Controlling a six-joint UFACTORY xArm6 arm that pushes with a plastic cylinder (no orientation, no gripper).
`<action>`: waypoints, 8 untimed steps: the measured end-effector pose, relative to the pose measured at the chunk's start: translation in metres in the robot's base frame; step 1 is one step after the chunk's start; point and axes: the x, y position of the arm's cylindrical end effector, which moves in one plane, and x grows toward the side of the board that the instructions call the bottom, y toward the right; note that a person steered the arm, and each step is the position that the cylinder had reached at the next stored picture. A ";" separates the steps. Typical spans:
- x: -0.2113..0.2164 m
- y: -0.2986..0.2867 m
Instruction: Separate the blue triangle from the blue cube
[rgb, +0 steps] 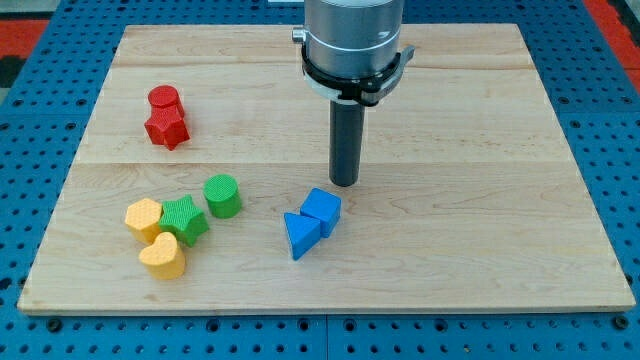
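The blue triangle (299, 236) lies on the wooden board, touching the blue cube (322, 210) that sits just to its upper right. My tip (345, 183) rests on the board just above and slightly right of the blue cube, a small gap away from it. The rod hangs straight down from the grey arm end at the view's top.
A red cylinder (164, 98) and a red star (167, 127) sit together at the upper left. At the lower left cluster a green cylinder (223, 196), a green star (184, 219), a yellow hexagon (143, 217) and a yellow heart (163, 256).
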 end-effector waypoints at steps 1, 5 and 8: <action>-0.006 -0.005; -0.001 -0.018; 0.053 -0.066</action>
